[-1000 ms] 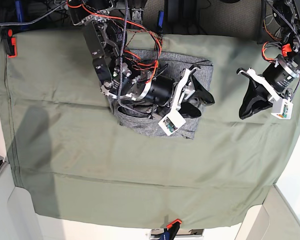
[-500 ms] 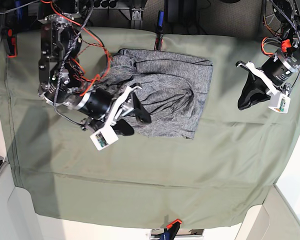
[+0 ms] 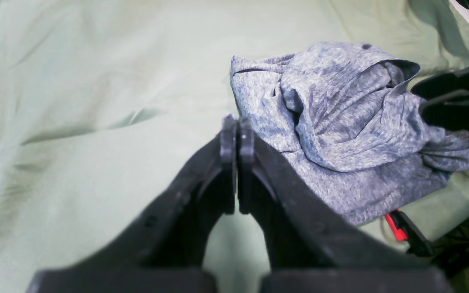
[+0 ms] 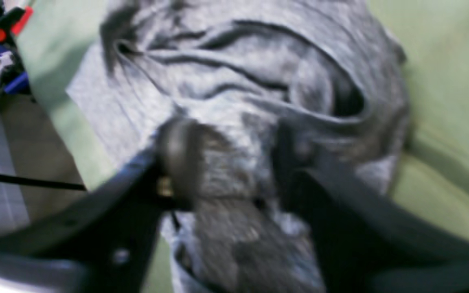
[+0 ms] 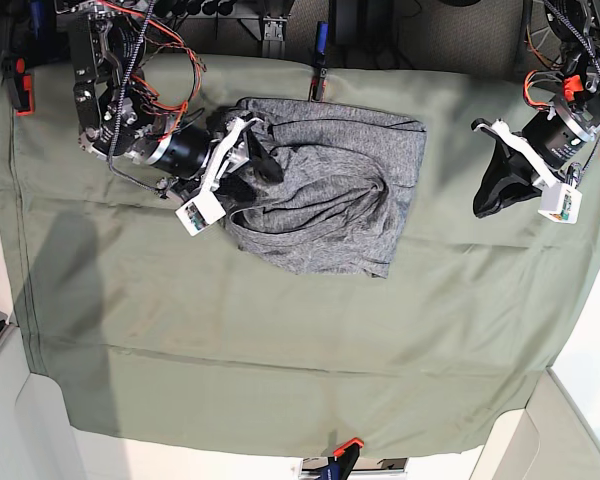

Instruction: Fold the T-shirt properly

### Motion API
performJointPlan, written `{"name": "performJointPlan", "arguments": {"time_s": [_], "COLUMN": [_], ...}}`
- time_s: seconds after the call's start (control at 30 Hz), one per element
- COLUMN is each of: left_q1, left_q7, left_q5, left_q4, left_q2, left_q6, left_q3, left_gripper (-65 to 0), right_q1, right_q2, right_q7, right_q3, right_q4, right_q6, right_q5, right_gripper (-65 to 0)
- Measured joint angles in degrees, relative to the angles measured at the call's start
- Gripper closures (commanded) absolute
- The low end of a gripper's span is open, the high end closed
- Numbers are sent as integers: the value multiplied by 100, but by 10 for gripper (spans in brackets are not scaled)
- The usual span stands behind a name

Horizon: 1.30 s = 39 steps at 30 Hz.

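Observation:
The heather-grey T-shirt lies bunched into a rough rectangle at the table's upper middle, with deep creases. It also shows in the left wrist view and the right wrist view. My right gripper is at the shirt's left edge. In its own blurred view the right gripper is open, with shirt fabric lying between the two fingers. My left gripper is shut and empty, over bare cloth well to the right of the shirt. Its own view shows the left gripper with the jaws pressed together.
An olive-green table cloth covers the table. Red-and-black clamps hold it at the left, the top and the front edge. Red and black cables hang over the right arm at the upper left.
My right gripper left the middle of the shirt, swung out to the lower left, then came back up to the shirt's left edge. The left gripper has hardly moved.

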Motion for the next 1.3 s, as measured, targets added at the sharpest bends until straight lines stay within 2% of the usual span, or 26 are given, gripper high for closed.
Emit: {"name": "performJointPlan", "arguments": {"time_s": [0.07, 0.17, 0.3, 0.53, 0.7, 0.93, 1.03, 1.1, 1.3], "left_q1": [0, -2, 4, 61, 61, 61, 63, 61, 63], "left_q7": [17, 17, 20, 55, 57, 57, 57, 57, 59], "left_q5": [0, -2, -4, -7, -7, -63, -87, -87, -87], "left_q4": [0, 0, 0, 0, 0, 0, 0, 0, 0], "left_q2": [0, 0, 0, 0, 0, 0, 2, 0, 0], "left_q6": [0, 0, 0, 2, 0, 2, 0, 0, 0], "left_q3": [0, 0, 0, 0, -157, -514, -531, -531, -531], "left_gripper": [0, 0, 0, 0, 0, 0, 0, 0, 0], "right_q1": [0, -11, 4, 35, 35, 50, 66, 66, 549], "right_q2": [-13, -13, -175, -745, -918, -957, -946, -951, -1012], "right_q7": [0, -2, 151, 140, 125, 120, 127, 216, 660], "right_q3": [-129, -267, -282, -352, -944, -1781, -1928, -1939, -1744], "right_q4": [-68, -94, -94, -94, -94, -94, -94, -94, -94], "right_q6": [-2, -2, -4, 52, 55, 57, 57, 52, -68], "right_q5": [-9, -13, -20, 94, 223, -107, -109, -151, -601], "right_gripper": [-73, 0, 0, 0, 0, -1, -186, -261, -274]}}
